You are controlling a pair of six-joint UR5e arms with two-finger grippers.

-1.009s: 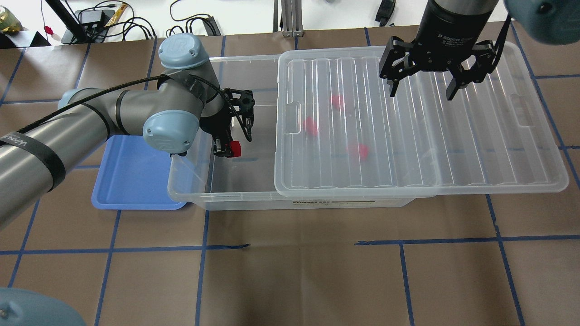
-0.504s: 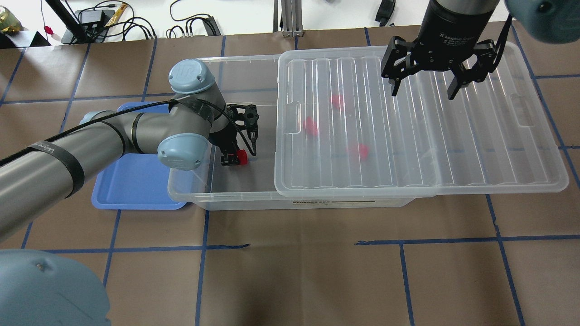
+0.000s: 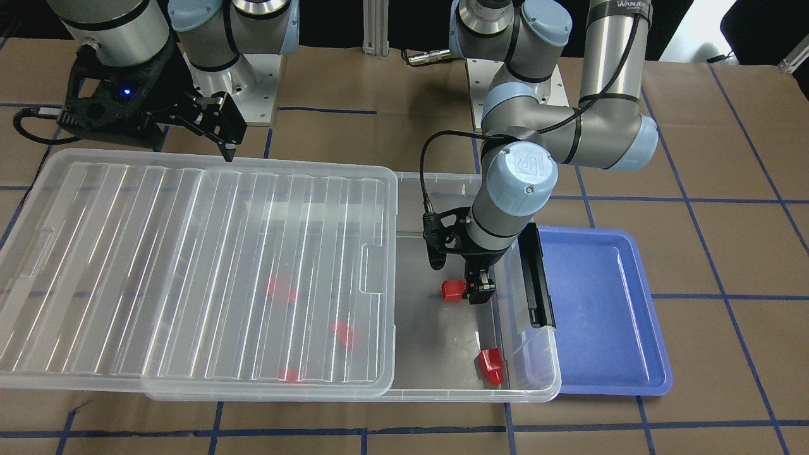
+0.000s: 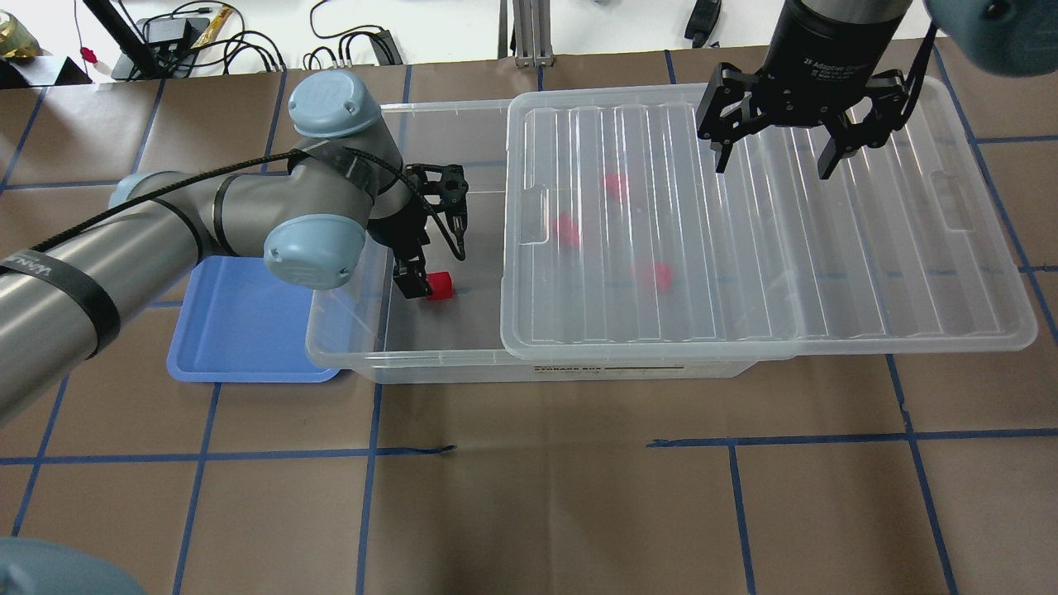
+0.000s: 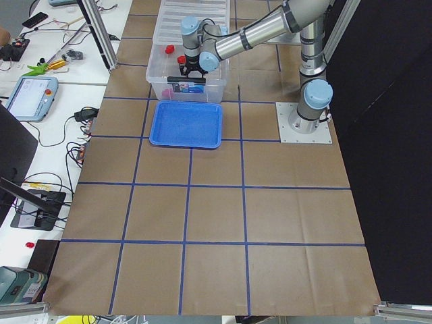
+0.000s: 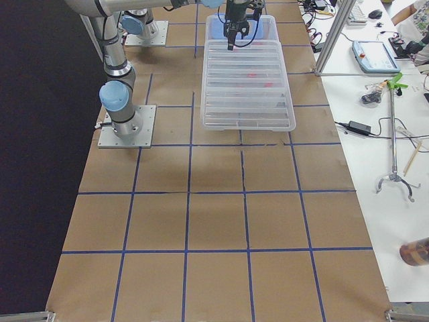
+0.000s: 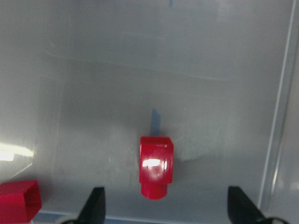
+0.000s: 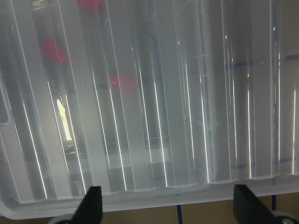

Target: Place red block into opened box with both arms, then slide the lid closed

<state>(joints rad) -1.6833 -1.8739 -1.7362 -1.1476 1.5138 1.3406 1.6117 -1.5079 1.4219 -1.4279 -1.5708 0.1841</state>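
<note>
- Since a second ago, the red block (image 4: 440, 285) has moved toward the near wall and now rests on the box floor. My left arm's joint cap has swung back from where it was half a second ago. My right arm has barely shifted.
- Lid (image 4: 868, 289): a clear ribbed sheet with a notch tab at each short end. It lies on the box, slid toward my right and overhanging that end, so the left end of the box is uncovered.
- Box (image 4: 413, 359): shallow clear plastic, with a black latch bar (image 3: 537, 278) on the short wall next to the blue tray (image 4: 240, 330).
- Right gripper (image 4: 773, 165): fingers spread wide, hovering over the far half of the lid and holding nothing.
- Left gripper (image 7: 162, 207): fingers spread wide, down inside the uncovered end.
- Red block: glossy, squarish body with a narrower stub pointing at my fingertips. It lies flat just past them, centred in the gap, and neither finger grips it.
- Other red blocks: one (image 3: 490, 366) sits by the latch-end corner. Three show blurred under the lid.
</note>
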